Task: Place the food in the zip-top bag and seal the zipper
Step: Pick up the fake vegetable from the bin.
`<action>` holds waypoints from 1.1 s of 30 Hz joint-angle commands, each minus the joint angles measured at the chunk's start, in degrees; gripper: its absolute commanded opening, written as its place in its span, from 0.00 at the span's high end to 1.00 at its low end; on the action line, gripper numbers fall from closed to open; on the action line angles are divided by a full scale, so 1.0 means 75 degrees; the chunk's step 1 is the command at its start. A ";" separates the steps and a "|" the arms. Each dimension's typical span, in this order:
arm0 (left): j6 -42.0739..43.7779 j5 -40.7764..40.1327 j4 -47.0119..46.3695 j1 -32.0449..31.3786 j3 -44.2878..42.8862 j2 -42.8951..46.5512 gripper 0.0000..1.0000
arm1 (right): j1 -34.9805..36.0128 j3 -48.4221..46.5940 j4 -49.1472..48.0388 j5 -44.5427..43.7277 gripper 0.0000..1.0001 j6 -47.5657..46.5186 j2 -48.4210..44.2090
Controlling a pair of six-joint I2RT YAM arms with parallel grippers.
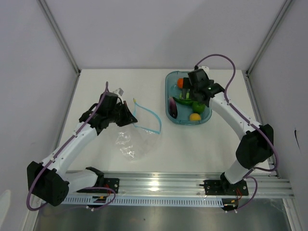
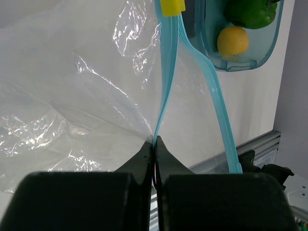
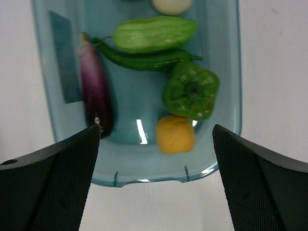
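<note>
The clear zip-top bag (image 1: 132, 143) lies crumpled left of centre, and its light-blue zipper (image 1: 150, 115) loops open toward the tray. My left gripper (image 1: 130, 118) is shut on one zipper strip (image 2: 162, 96); the other strip (image 2: 219, 106) hangs free, and a yellow slider (image 2: 172, 6) sits at the far end. The food lies in the teal tray (image 1: 169, 91): tomato (image 1: 180, 83), eggplant (image 3: 96, 91), pale cucumber (image 3: 154, 33), green pepper (image 3: 191, 91), lemon (image 3: 175, 134), egg (image 3: 172, 5). My right gripper (image 3: 157, 127) hovers open above the tray's near end, holding nothing.
A long dark-green chili (image 3: 144, 58) lies under the cucumber. The tray's near rim (image 3: 159, 175) is just below my right fingers. A metal rail (image 1: 183, 185) runs along the near table edge. White walls enclose the table on three sides.
</note>
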State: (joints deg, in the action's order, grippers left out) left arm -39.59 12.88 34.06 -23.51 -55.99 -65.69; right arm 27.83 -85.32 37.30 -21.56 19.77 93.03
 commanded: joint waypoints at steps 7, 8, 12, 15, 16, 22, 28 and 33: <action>0.0357 0.0180 -0.0217 -0.0088 0.0011 -0.0042 0.99 | -0.0653 -0.0307 0.0054 -0.0219 0.01 0.1616 0.0976; 0.0357 0.0238 -0.0241 -0.0088 0.0070 -0.0042 0.99 | -0.0641 -0.0366 0.0077 -0.0288 0.01 0.1734 0.1059; 0.0334 0.0333 -0.0393 -0.0100 0.0211 -0.0066 0.99 | -0.0641 -0.0530 0.0381 -0.0593 0.01 0.2390 0.1446; 0.0380 0.0368 -0.0405 -0.0112 0.0246 -0.0065 0.99 | -0.0653 -0.0659 0.0546 -0.0769 0.01 0.2637 0.1727; 0.0404 0.0368 -0.0394 -0.0112 0.0223 -0.0054 0.99 | -0.0641 -0.0659 0.0558 -0.0781 0.01 0.2649 0.1763; 0.0498 0.0344 -0.0335 -0.0112 0.0223 -0.0054 0.99 | -0.0676 -0.0648 0.0558 -0.1039 0.01 0.2708 0.1927; 0.0510 0.0426 -0.0347 -0.0112 0.0199 -0.0077 0.99 | -0.0735 -0.0566 0.0511 -0.0993 0.01 0.2696 0.2044; 0.0533 0.0426 -0.0311 -0.0112 0.0164 -0.0054 0.99 | -0.0816 -0.0402 0.0254 -0.0875 0.01 0.2497 0.2162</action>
State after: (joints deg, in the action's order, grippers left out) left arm -36.97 14.98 33.08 -23.99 -54.22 -66.32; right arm 22.26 -87.64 40.82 -26.70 38.76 108.51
